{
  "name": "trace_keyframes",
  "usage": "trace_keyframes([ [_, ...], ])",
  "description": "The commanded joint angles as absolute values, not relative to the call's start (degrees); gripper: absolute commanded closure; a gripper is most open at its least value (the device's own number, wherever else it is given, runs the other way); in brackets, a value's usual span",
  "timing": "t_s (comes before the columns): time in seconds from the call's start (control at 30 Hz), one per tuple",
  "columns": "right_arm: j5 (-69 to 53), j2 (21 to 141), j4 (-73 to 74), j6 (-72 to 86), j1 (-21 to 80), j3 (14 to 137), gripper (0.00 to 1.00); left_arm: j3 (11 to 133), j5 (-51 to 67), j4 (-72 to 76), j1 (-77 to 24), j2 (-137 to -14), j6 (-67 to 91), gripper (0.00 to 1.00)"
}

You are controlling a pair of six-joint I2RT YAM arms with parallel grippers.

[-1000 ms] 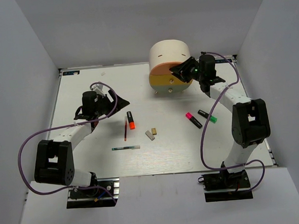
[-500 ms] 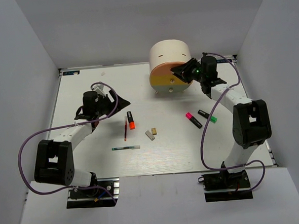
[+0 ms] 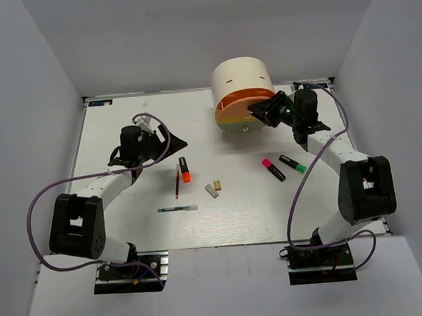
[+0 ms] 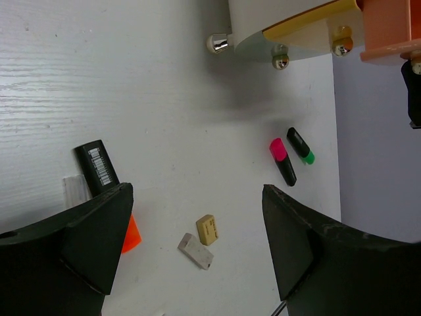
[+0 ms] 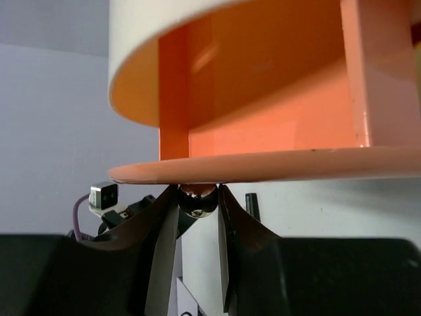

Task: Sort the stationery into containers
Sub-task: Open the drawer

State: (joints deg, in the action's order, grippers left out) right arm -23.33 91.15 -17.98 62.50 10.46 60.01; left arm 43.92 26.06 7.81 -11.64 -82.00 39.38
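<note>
Since nothing can go in until it opens, the right gripper (image 5: 197, 197) is clamped on the small round metal knob (image 5: 197, 204) of the orange plastic drawer (image 5: 263, 92), which juts from the cream half-cylinder organizer (image 3: 239, 74) beyond. Below the wide-apart left gripper (image 4: 197, 197) lie an orange-capped black highlighter (image 4: 99, 170), a tan eraser (image 4: 207, 229) and a white eraser (image 4: 195, 251). The pink-capped highlighter (image 4: 283, 161) and green-capped highlighter (image 4: 300, 145) lie farther off, unobstructed.

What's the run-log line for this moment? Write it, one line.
right gripper: shut on knob | orange drawer: partly out | left gripper: open, empty | stationery: all on table
</note>
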Motion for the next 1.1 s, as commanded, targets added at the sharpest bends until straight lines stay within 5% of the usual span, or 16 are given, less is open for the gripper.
trace_keyframes([
  [0.0, -24.9, 88.0, -17.4, 60.7, 9.7, 57.8, 1.00, 46.2, 26.2, 7.6, -12.5, -82.6, 38.2, 0.11],
  [0.23, -25.0, 84.6, -17.0, 60.9, 9.8, 53.3, 1.00, 46.8, 24.4, 5.5, -14.2, -83.8, 38.2, 0.11],
  [0.3, -25.0, 84.3, -18.1, 61.1, 9.8, 52.7, 0.86, 47.3, 23.7, 4.7, -14.8, -84.4, 37.6, 0.11],
  [0.37, -25.2, 84.1, -19.0, 61.3, 9.8, 52.4, 0.58, 47.8, 22.5, 3.2, -15.3, -84.9, 37.1, 0.11],
  [0.43, -25.6, 84.3, -20.4, 61.3, 9.6, 52.0, 0.41, 48.4, 21.7, 1.6, -15.3, -84.9, 36.4, 0.11],
  [0.5, -25.7, 84.1, -22.1, 61.1, 9.8, 51.4, 0.27, 49.0, 20.2, 0.4, -15.8, -84.9, 35.8, 0.11],
  [0.6, -25.5, 84.0, -22.9, 60.7, 9.7, 50.9, 0.21, 49.5, 18.5, -2.4, -15.8, -84.9, 34.1, 0.13],
  [0.8, -27.9, 81.5, -24.3, 58.6, 9.7, 48.7, 0.26, 50.5, 15.5, -9.2, -16.3, -84.3, 28.8, 0.22],
  [1.07, -31.6, 75.7, -24.4, 48.5, 9.6, 43.3, 0.58, 52.2, 11.8, -15.3, -17.6, -87.2, 26.5, 0.38],
])
